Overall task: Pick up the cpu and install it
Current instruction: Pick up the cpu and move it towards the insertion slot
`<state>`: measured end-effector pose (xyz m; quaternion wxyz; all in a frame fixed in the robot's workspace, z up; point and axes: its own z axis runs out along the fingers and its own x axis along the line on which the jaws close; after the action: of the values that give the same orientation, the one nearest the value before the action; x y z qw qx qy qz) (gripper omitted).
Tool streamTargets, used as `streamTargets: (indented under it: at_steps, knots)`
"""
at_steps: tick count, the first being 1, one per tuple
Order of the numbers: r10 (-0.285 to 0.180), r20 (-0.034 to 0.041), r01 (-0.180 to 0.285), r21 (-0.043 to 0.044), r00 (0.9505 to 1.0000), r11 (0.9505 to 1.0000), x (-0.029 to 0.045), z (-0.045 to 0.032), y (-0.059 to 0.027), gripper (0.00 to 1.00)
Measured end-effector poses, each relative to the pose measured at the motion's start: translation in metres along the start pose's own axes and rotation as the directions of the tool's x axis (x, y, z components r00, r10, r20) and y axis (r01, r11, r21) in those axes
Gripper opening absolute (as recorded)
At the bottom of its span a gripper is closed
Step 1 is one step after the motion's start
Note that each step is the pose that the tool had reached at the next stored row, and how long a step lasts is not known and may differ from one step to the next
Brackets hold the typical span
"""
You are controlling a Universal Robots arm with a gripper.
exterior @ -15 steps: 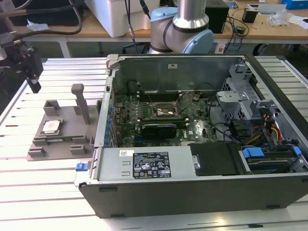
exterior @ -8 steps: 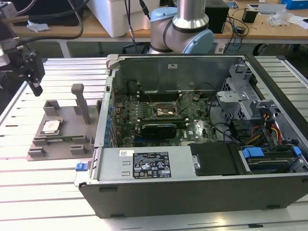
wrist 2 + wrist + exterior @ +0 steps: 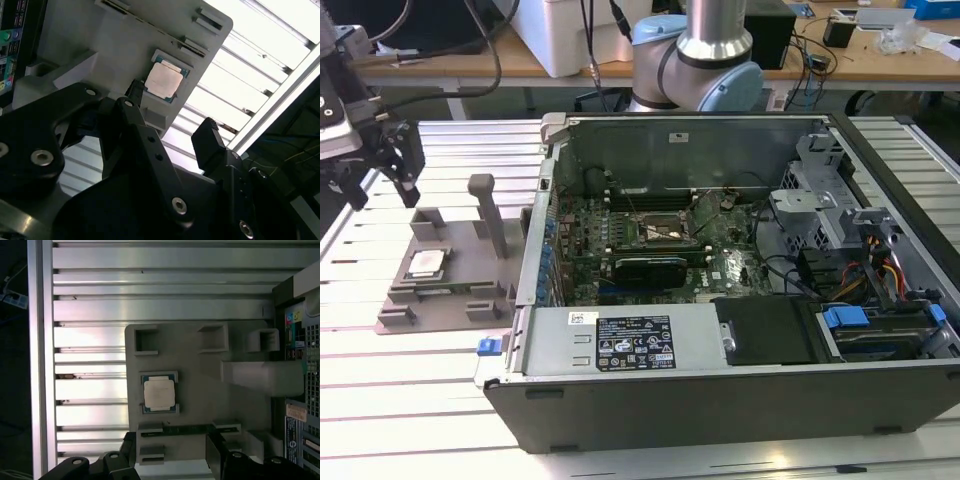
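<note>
Exterior view: the gripper (image 3: 382, 185) is hanging in the upper left of the frame, above the far left corner of the fixture (image 3: 450, 295) and clear of it. Its two black fingers (image 3: 410, 165) are standing spread apart with nothing between them.

The cpu (image 3: 425, 263) is lying flat, silver top up, in a shallow square recess on the left part of the fixture. It is sitting lower in the frame than the gripper and is not touching it. A grey post (image 3: 488, 210) is standing upright on the fixture, just to the exterior view's right of the cpu.

The fixture is resting on the slatted metal table (image 3: 420, 400), right beside the left wall of the open case (image 3: 720, 400). Inside the case the socket (image 3: 665, 233) is showing near the middle of the board, with a black card (image 3: 645, 268) lying just below it in the frame. The arm (image 3: 705, 60) is rising behind the case at the top centre of the frame.

First wrist view: the camera is looking straight down on the fixture (image 3: 200, 375); the cpu (image 3: 159, 393) is sitting square in its recess, and the gripper (image 3: 172, 450) is showing spread and empty.

Second wrist view: the gripper (image 3: 170, 120) is gaping wide, and the cpu (image 3: 162, 81) is lying on the fixture (image 3: 100, 35) beyond the fingertips, apart from both.
</note>
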<state>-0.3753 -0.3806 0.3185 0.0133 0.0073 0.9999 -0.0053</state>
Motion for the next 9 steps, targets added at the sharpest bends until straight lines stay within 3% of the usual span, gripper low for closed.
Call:
streamTargets:
  at_steps: [5, 9]
  knots:
    - [-0.001, 0.0000, 0.001, -0.0001, 1.0000, 1.0000, 0.0004, 0.0109, 0.0057, 0.66]
    - [-0.001, 0.0000, 0.001, 0.0000, 1.0000, 1.0000, 0.0008, 0.0252, 0.0075, 0.66]
